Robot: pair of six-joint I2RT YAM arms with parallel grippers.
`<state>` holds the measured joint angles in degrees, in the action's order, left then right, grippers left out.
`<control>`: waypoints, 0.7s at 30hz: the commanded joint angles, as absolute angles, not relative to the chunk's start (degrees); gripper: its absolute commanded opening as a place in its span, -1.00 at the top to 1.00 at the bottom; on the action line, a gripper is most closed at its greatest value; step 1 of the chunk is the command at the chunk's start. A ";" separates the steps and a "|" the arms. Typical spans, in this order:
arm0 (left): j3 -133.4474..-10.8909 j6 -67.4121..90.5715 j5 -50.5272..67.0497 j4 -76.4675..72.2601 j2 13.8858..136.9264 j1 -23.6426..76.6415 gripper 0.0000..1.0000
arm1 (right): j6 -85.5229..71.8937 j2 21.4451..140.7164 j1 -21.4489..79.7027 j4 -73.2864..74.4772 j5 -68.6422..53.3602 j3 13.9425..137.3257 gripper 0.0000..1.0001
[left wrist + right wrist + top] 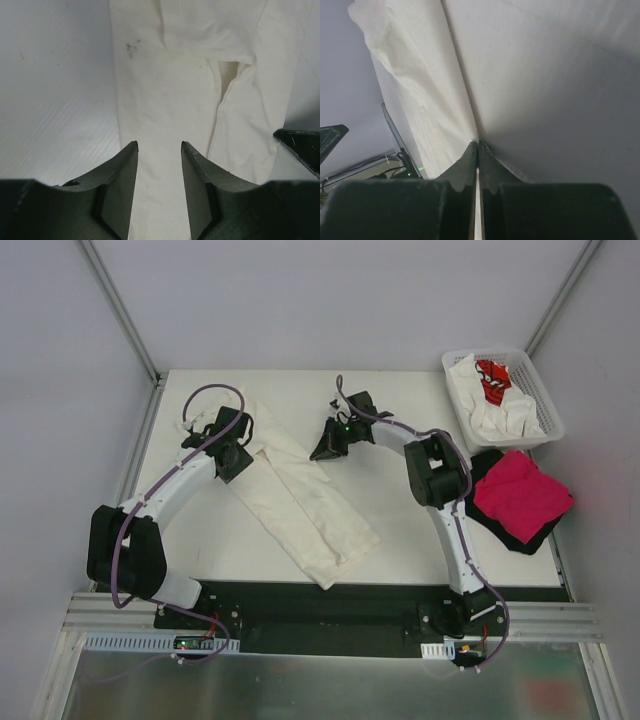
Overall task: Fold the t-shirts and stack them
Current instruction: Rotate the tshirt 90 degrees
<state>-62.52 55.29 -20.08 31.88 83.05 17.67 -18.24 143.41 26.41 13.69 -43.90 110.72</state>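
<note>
Cream t-shirt [300, 505] edge pinched by shut right pincer [478, 143]; left pincer [159, 144] half-open

No legible text, label, brand, number or sign on any item. Red print on the shirt [492, 380] in the basket [548, 405]: too small to read.

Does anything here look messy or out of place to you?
Two small things. The cream t-shirt has a dark smudge, visible from the left wrist camera. And the pink t-shirt sits askew on the black t-shirt, and the pile seems to hang over the right edge of the table.
</note>
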 commanded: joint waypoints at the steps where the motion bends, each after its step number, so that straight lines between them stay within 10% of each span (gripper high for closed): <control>1: -64.25 53.88 -21.36 31.82 81.39 18.11 0.22 | -19.69 138.79 22.86 11.35 -41.93 103.46 0.98; 21: -64.07 48.87 -21.53 31.82 78.40 18.11 0.21 | -17.14 113.39 6.68 3.43 -37.09 67.00 0.98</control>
